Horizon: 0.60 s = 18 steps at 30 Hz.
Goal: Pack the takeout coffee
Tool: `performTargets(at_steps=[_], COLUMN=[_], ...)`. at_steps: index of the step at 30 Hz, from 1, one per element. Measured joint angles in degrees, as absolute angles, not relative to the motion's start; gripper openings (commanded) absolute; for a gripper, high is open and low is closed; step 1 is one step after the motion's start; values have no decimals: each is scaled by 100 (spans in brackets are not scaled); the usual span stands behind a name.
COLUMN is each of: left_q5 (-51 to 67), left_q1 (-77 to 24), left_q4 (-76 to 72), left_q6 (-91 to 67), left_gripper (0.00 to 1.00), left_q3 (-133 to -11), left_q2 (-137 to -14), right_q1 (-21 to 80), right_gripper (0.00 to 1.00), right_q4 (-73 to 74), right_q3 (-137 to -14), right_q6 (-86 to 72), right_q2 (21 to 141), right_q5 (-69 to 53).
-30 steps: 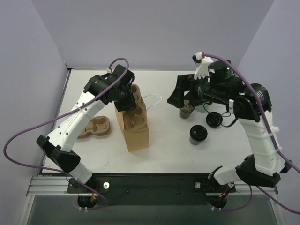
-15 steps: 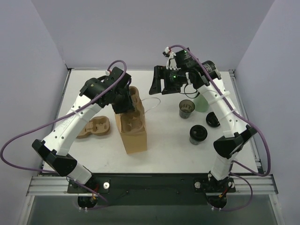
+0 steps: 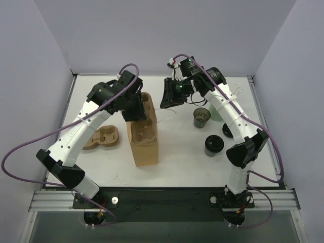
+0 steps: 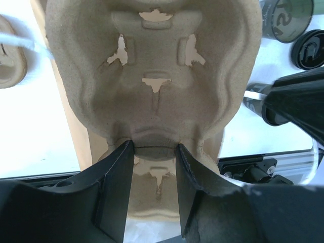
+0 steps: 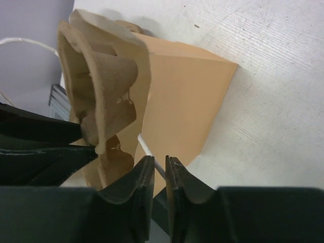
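The white table (image 3: 182, 167) is the reference surface. A plain, pale lavender back wall (image 3: 162, 35) stands behind the table's far edge. A left wall (image 3: 30, 101) and a right wall (image 3: 298, 76) of the same colour rise at the table's sides. An aluminium rail (image 3: 55, 200) runs along the table's near edge. A dull grey floor (image 3: 167, 230) lies beyond the rail. Lighting is even, and shadows on the table are soft.
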<state>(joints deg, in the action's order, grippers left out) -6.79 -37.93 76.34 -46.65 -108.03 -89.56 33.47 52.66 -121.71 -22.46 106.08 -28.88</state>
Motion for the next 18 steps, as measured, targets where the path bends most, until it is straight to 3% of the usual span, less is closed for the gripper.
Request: performTargets(at_steps=[2, 18], left_q5=[-655, -370], left_q1=[-3793, -3848], left_q4=[7686, 7734], left_q6=[-4615, -4609], left_gripper=[11, 11], left_q3=[-10958, -11113], left_q2=[-9028, -9153], right_q1=[3347, 3347], right_gripper=[0, 0], right_q4=[5221, 4665], right_q3=[-12108, -11163], right_q6=[-2263, -2685], right_q2=[10608, 10092], right_q5=[-2886, -2182])
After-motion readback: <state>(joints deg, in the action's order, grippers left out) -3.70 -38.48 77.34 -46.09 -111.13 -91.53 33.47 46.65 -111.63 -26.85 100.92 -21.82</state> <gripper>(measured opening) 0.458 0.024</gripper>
